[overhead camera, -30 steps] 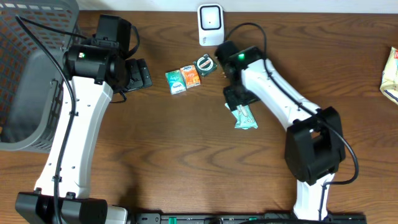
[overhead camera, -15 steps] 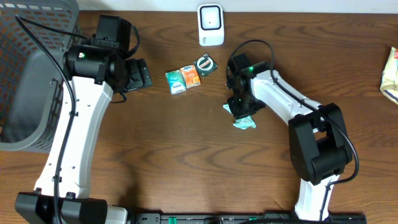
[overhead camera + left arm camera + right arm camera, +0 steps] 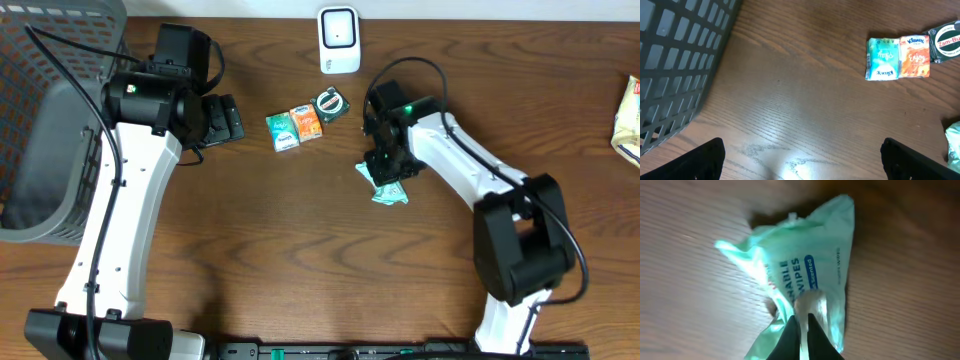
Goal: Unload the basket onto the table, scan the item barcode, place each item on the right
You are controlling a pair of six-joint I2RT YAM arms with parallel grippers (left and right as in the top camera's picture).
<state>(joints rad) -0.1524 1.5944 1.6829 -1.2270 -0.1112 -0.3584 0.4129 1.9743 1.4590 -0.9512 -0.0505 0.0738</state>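
Observation:
The item is a mint-green pack of wipes (image 3: 390, 193) lying crumpled on the brown table; the right wrist view shows it (image 3: 810, 265) with part of its printed label, and no barcode shows. My right gripper (image 3: 386, 172) stands over it, and its jaws (image 3: 801, 317) are shut on a pinched fold of the wrapper. A white scanner (image 3: 339, 40) stands at the table's back edge, apart from the pack. My left gripper (image 3: 224, 118) hovers at the left, wide open (image 3: 801, 152) over bare wood, holding nothing.
A green tissue pack (image 3: 283, 130), an orange tissue pack (image 3: 307, 123) and a rectangular Zam-Buk box (image 3: 330, 103) lie between the arms. A grey mesh basket (image 3: 40, 120) fills the left edge. Another package (image 3: 629, 120) lies at the far right edge.
My right gripper came down on the wipes pack and shut on its wrapper; the pack has bunched up and shifted slightly left. The left arm has not moved.

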